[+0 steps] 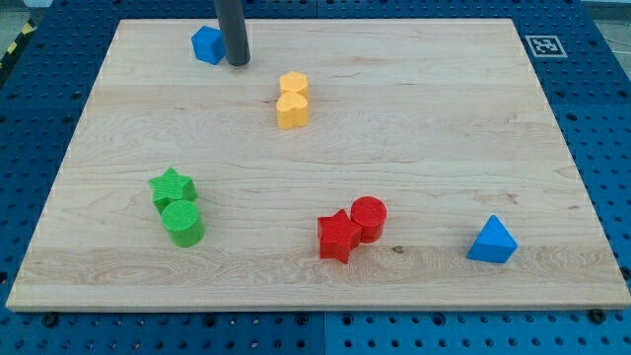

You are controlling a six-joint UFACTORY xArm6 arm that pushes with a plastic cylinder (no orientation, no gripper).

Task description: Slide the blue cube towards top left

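My tip (238, 62), a bare rod end effector that grasps nothing, stands just right of the blue cube (207, 44), apparently touching it, near the table's (414, 148) top-left corner.

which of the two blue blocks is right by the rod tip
The blue cube near the view's top left, just left of my tip. The other blue one, a triangle block, sits far off at the bottom right.
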